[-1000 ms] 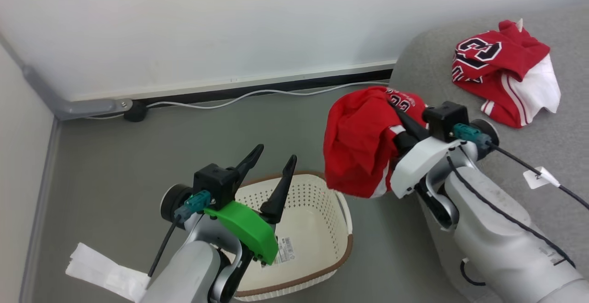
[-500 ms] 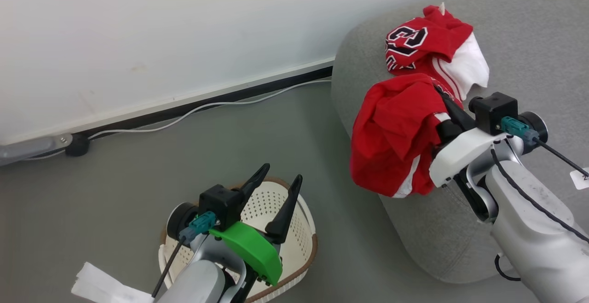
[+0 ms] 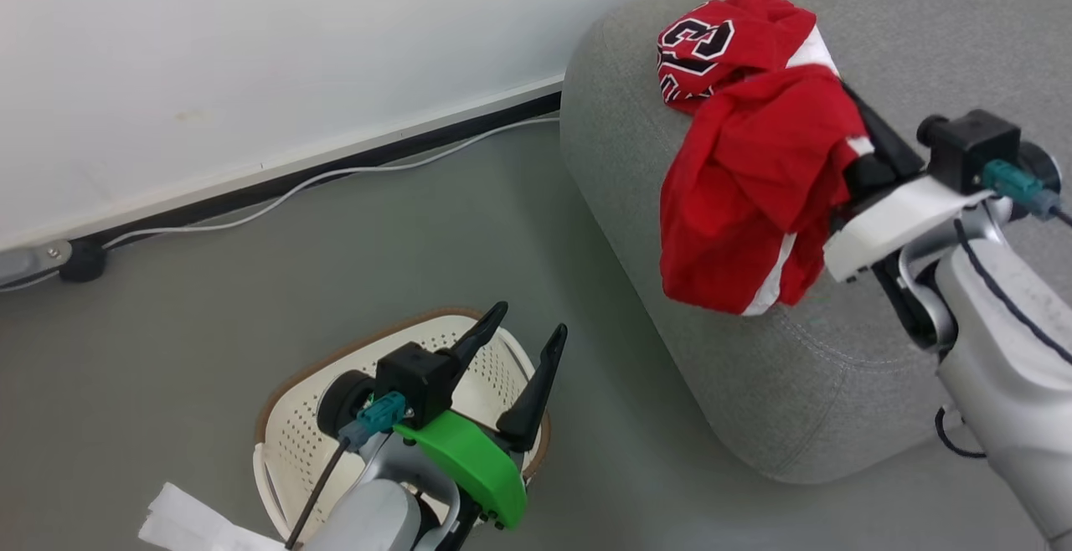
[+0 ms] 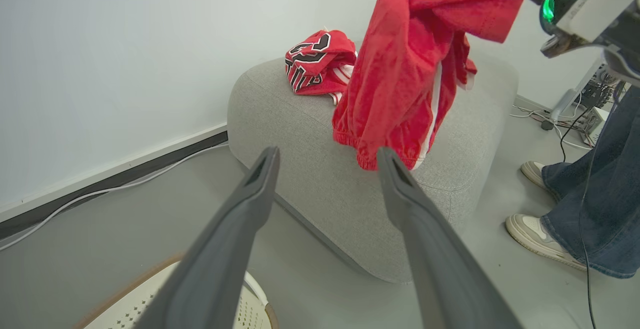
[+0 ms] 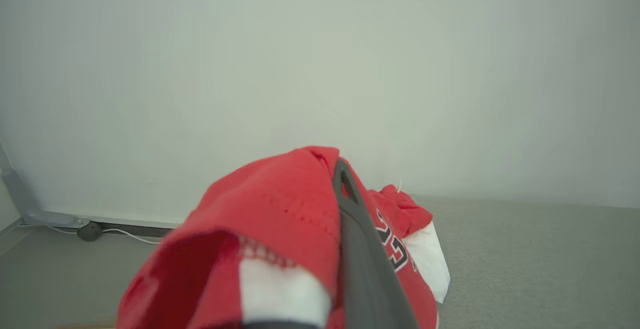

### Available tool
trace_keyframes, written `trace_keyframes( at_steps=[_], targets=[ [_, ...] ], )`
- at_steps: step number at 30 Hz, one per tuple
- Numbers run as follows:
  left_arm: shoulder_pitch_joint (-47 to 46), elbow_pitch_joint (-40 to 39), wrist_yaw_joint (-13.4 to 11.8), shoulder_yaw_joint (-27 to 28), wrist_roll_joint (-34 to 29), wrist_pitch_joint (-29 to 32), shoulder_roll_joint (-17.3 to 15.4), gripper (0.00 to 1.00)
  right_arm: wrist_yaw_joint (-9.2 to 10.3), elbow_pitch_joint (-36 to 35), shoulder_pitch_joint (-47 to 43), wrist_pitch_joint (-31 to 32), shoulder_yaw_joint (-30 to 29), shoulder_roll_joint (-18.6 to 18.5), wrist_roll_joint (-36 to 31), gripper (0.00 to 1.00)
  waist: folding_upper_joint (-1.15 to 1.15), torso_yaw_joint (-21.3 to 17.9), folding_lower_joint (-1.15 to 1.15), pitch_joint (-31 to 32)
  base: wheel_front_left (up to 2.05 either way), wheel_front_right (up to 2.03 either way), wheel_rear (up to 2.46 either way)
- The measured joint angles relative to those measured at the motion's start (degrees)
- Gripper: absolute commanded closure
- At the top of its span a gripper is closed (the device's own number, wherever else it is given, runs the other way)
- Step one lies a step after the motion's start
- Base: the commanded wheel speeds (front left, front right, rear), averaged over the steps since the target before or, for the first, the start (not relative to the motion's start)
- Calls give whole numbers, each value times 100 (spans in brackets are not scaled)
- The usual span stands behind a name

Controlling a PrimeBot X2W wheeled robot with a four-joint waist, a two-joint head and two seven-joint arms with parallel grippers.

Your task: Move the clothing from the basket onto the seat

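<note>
- Red cloth is bunched around the right gripper. Its dark fingers are closed on the red striped garment, which wraps them so that one finger alone shows in the right wrist view.
- From that grip the garment hangs in a loose fold, white stripe down one side and gathered hem lowest. In the left wrist view the hem sits close above the cushion; whether it touches I cannot tell.
- A second ago this garment hung off the sofa's edge, over the floor between basket and seat. Now it hangs over the grey sofa, its upper folds overlapping the lettered jersey in the head view. The head camera has swung too, so much of the apparent shift is the view's own.
- That jersey lies crumpled on the cushion near the rounded corner, black-and-white lettering up.
- My judgement: the carry is nearly finished, and what remains is to lower a little and let go, far enough from the edge that the cloth does not slide off.
- Lower left, the left gripper hovers over the basket with fingers spread and nothing between them. What shows of the basket's perforated inside holds no clothing, though the arm hides part of it.
- Beyond the sofa, a person's jeans and shoes stand on the floor.
</note>
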State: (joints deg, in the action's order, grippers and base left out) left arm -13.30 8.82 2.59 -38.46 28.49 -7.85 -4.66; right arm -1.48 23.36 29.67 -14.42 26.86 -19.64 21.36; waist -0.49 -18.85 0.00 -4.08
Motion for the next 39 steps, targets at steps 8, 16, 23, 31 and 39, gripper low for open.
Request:
trace_keyframes(
  at_steps=[8,16,23,31,39],
  targets=[
    [-66,-235,-62,57,-107,24,-20,0,-1,-292,1012,-8,-383,-200,48,100,0,185,0,-294,0,0,0],
    [-437,-599,-121,142,-253,133,-160,0,41,-319,2359,274,-862,-561,64,100,0,541,0,-747,0,0,0],
    [-635,-901,-235,296,-411,279,-320,0,327,-175,3621,698,-1530,-872,322,100,0,894,0,-1231,0,0,0],
    [-942,-1228,-263,363,-510,326,-391,0,479,186,4312,1080,-1671,-1371,207,100,0,1226,0,-1870,0,0,0],
    [-1051,-1362,-264,449,-559,376,-516,0,572,664,4381,1133,-1886,-1651,101,100,0,1461,1,-2466,0,0,0]
  ],
)
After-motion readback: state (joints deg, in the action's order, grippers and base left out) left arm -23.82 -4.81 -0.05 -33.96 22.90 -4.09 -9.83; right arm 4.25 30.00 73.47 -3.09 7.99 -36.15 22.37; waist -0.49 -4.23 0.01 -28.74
